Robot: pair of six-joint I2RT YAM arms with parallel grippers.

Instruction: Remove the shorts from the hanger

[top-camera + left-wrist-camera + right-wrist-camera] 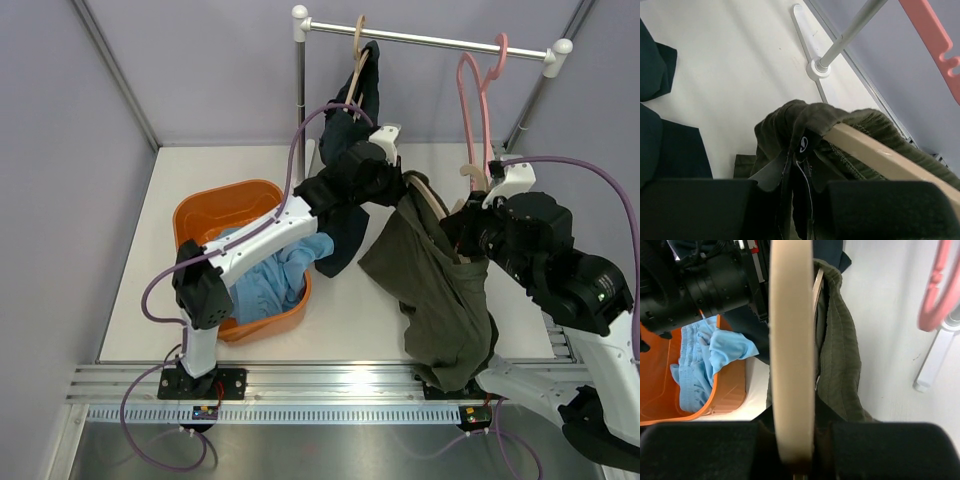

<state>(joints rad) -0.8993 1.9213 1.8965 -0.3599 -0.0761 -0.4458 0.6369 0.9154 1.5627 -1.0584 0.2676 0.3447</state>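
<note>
The olive green shorts (440, 290) hang on a beige wooden hanger (791, 340) held off the rail, over the table. My right gripper (792, 450) is shut on that hanger's bar. My left gripper (800, 200) is shut on the olive shorts' waistband (805, 120) at the hanger's end (880, 150). The dark navy shorts (365, 85) hang on another beige hanger on the rail (430, 40), partly behind my left arm. The light blue shorts (275, 270) lie in the orange basket (215, 210).
An empty pink hanger (482, 75) hangs on the rail at the right. The rack's uprights stand at the back, with a foot (817, 67) on the table. The basket sits at the left, under my left arm.
</note>
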